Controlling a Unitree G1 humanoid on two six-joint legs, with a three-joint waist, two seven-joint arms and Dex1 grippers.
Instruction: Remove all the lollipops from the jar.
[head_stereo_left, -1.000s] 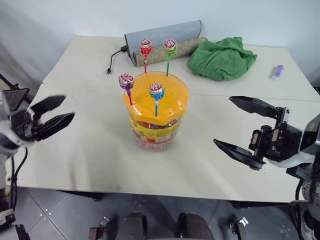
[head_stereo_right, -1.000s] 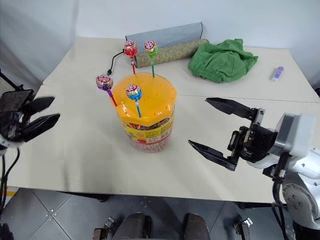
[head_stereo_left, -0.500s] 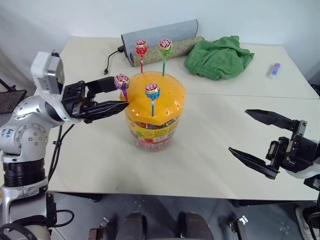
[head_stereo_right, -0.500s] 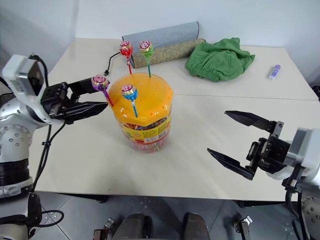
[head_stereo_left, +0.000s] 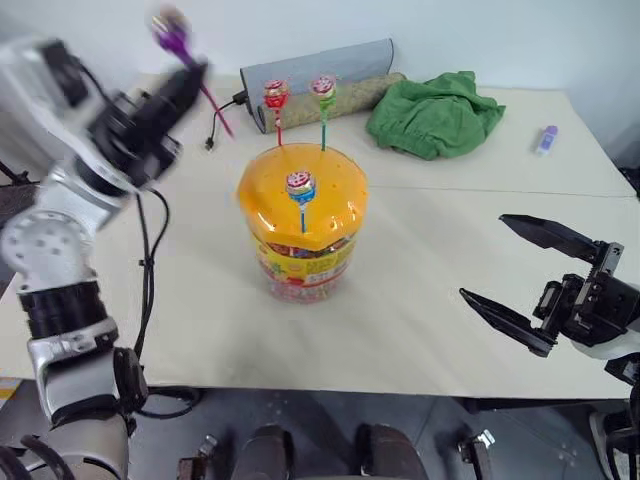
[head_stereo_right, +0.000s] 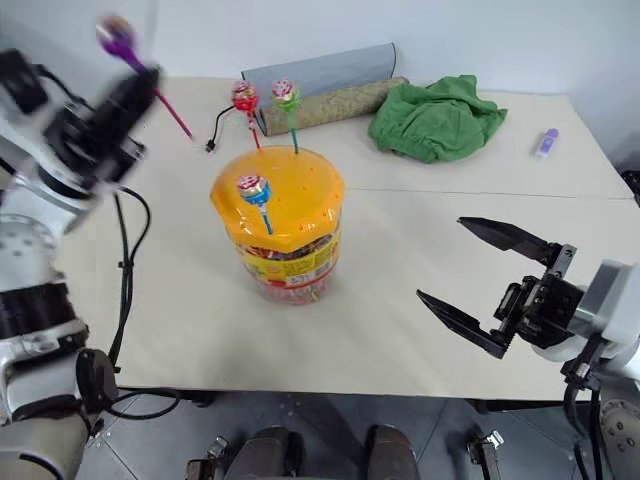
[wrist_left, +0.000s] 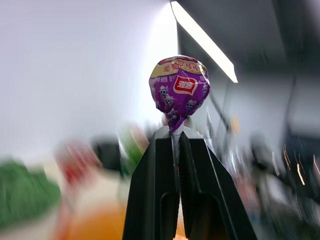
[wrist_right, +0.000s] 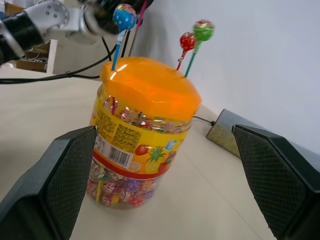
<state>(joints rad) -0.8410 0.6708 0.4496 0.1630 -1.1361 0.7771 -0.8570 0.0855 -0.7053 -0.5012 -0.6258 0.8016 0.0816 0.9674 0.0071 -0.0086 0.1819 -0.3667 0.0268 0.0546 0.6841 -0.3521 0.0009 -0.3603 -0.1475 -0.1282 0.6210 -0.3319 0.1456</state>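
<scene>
On the big pale table (head_stereo_left: 450, 250) stands the jar (head_stereo_left: 303, 240), about in the middle. It is a clear tub with a yellow and red band and a round orange lid. Lots of printed candies show through its wall.

Behind the jar, at the far edge of the table, lies a grey roll (head_stereo_left: 330, 70) with a black cord (head_stereo_left: 225, 115) beside it. Next to the roll, on the robot's right, is a crumpled green cloth (head_stereo_left: 435, 112). A little purple thing (head_stereo_left: 545, 138) lies well apart from it, near the far right corner.

The right gripper (head_stereo_left: 525, 285) hangs over the near right part of the table, well apart from the jar. Its two black fingers are spread wide and hold nothing.

The left gripper (wrist_left: 175, 137) is up high on the left, above the table and away from the jar. Its fingers are pressed tight on the stick of the purple lollipop (wrist_left: 179, 87), just under the candy. That lollipop is out of the jar.

Three lollipops stand in holes in the lid. The blue lollipop (head_stereo_left: 300, 186) is at the front. The red lollipop (head_stereo_left: 275, 95) and the green lollipop (head_stereo_left: 323, 88) stand side by side at the back.
</scene>
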